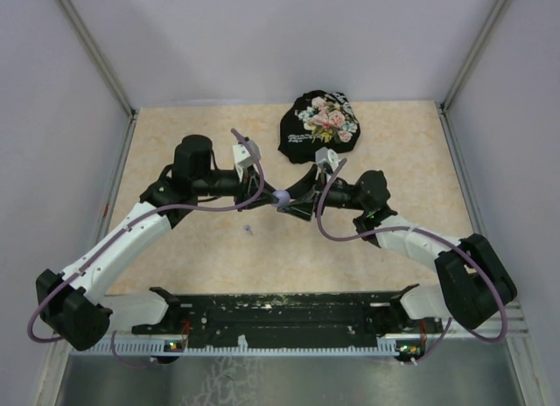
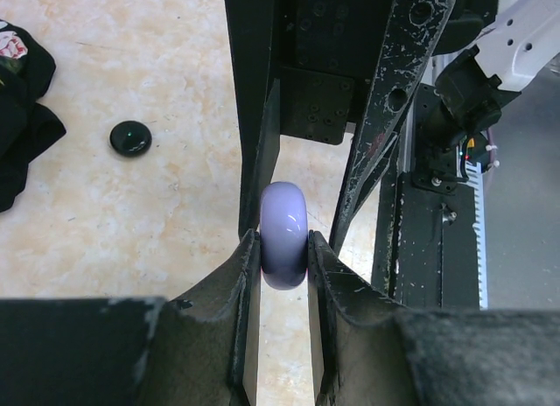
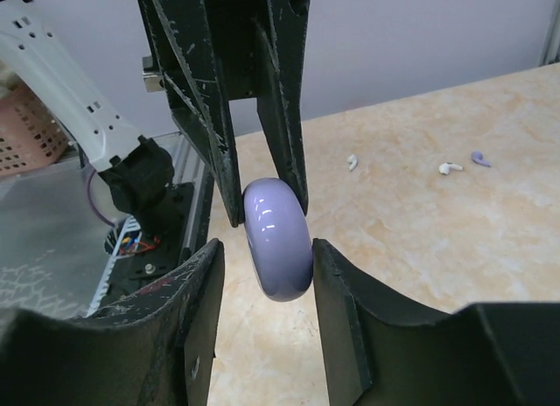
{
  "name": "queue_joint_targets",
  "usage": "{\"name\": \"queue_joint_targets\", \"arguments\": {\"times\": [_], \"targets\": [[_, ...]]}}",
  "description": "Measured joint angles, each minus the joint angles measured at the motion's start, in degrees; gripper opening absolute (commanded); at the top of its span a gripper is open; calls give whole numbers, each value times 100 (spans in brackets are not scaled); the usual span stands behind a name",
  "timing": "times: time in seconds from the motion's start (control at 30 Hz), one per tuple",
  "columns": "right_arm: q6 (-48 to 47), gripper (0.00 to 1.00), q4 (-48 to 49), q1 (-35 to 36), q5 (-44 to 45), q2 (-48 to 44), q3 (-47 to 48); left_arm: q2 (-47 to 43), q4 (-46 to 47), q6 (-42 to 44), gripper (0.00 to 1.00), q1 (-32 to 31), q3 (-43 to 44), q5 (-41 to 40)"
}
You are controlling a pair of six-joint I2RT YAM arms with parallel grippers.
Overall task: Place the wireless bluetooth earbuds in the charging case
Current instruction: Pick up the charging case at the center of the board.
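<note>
Two sets of fingers meet over the middle of the counter point(image 1: 201, 257), both at one lavender charging case point(image 1: 282, 199). In the top view the arms come in from the lower left and the lower right of the frame, and the case sits at the centre between them.

In the left wrist view the left arm's fingers point(image 2: 219, 318) rise from the bottom edge and pinch the case point(image 2: 284, 235) by its two flat faces. It stands on edge, lifted clear of the counter. The other arm's dark fingers reach down from the top of that frame, one on either side of it.

In the right wrist view the right arm's fingers point(image 3: 350, 327) stand spread around the case point(image 3: 278, 240). The one on the right of the frame lies against it or just beside it. The one on the left stands apart from it with a clear gap, so they are not pinching it.

Three wireless bluetooth earbuds lie on the counter in the upper right of the right wrist view, well apart from the case: a white one point(image 3: 352, 161), another white one point(image 3: 450, 168), and a lavender one point(image 3: 479, 158) just beside the second.

A black round puck point(image 2: 130, 138) lies on the counter in the upper left of the left wrist view, near a black floral cloth point(image 1: 319, 126), which sits at the top centre of the top view.
</note>
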Motion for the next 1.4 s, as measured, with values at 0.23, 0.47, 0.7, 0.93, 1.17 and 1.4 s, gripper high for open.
{"name": "queue_joint_targets", "arguments": {"times": [0.23,0.47,0.7,0.93,1.17,1.4], "targets": [[275,34,402,-11,-168,63,0,0,-52,50,1,0,72,179],[424,33,564,-33,-306,101,0,-7,-55,79,1,0,90,280],[686,33,970,-33,-452,238,0,-61,-50,74,1,0,90,328],[887,34,1314,-33,-575,317,0,-144,-35,72,1,0,90,363],[1049,26,1545,-33,-616,389,0,-175,-2,37,1,0,90,400],[1300,0,1939,-61,-673,525,0,-201,33,-28,15,0,81,448]]}}
